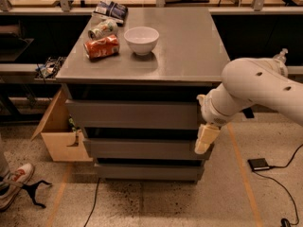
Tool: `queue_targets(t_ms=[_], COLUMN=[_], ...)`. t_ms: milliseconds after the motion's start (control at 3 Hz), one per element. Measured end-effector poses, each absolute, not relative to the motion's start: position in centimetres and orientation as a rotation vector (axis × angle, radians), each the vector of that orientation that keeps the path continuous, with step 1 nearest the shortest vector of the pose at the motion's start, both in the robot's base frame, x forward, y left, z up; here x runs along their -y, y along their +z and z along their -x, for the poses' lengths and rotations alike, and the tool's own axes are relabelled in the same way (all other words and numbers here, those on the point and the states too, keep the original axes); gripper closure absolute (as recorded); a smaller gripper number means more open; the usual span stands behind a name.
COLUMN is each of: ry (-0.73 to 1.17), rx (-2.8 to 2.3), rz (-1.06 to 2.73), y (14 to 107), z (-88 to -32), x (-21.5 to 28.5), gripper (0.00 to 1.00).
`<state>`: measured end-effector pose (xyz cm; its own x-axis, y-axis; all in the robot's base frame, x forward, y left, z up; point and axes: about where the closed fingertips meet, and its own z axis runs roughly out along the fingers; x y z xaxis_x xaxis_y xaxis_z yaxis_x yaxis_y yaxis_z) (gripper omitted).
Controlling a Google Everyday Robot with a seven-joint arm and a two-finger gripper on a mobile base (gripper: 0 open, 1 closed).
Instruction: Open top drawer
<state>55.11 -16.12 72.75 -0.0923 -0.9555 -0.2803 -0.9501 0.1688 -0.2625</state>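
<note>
The top drawer (132, 115) is the widest of three matte grey drawer fronts under the grey counter top (189, 41), with a plain flat front. It looks closed or nearly so, a dark gap above it. My gripper (206, 138) hangs from the white arm (255, 86) at the right end of the drawers, its cream fingers pointing down beside the right edge of the top drawer and over the second drawer front (142, 148).
On the counter stand a white bowl (141, 39), a red can on its side (101, 47), another can (103, 28) and a snack bag (110, 8). A cardboard box (59, 136) sits at the left. A shoe (12, 183) and cables lie on the floor.
</note>
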Motion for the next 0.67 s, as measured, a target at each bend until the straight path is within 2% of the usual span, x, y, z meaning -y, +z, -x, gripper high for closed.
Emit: queue_targets(t_ms=[667], ry=[-0.121], rx=[-1.976], rz=[1.915], y=[71.19], z=[-57.94], x=[13.6], gripper=[0.0])
